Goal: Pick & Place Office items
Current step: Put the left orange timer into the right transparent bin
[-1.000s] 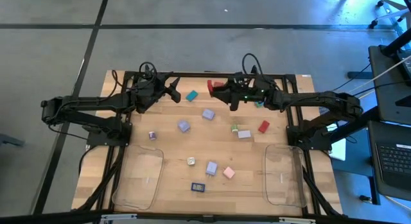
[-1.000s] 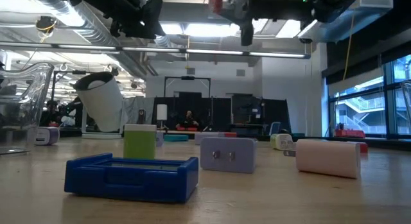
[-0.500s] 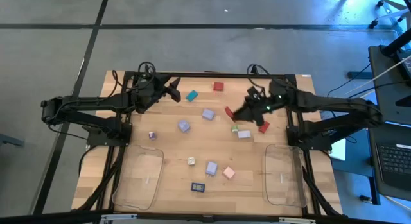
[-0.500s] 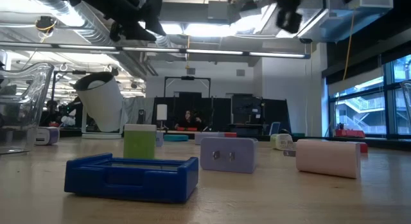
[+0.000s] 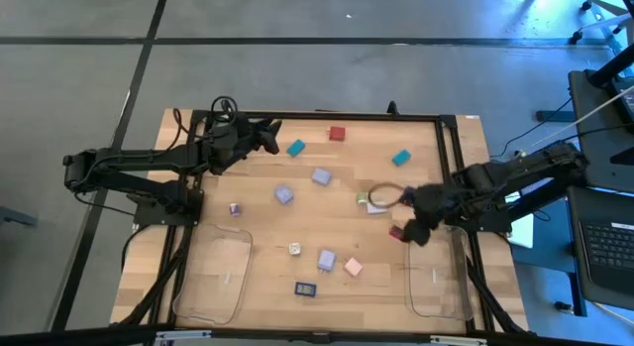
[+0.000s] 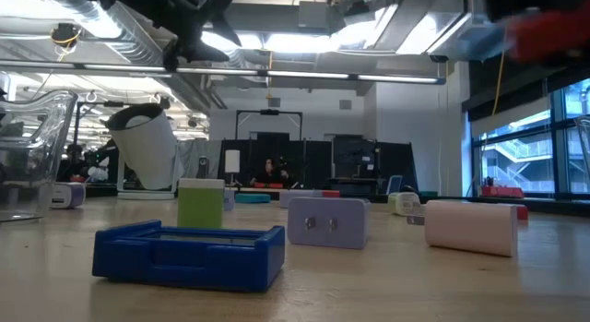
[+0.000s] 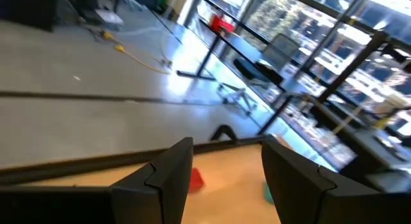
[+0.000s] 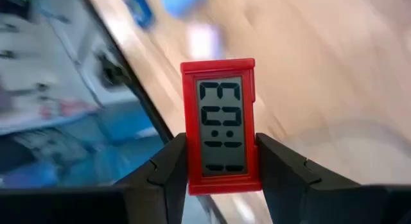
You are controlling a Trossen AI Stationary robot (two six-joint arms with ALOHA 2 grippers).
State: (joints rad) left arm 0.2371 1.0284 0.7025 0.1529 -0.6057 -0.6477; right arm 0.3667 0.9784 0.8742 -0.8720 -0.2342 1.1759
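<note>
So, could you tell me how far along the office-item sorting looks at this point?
Nothing looks placed yet: both clear trays appear empty. In hand: the right gripper is shut on a red digital clock, beside the right tray's far edge. The left gripper hovers empty at the table's far side. Left: roughly ten pieces on the wood, including the teal block, lavender block and dark blue piece.

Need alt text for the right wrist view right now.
The right end effector grips a small red digital clock between its two dark fingers, display facing the camera. Behind it the wooden table is motion-blurred.
</note>
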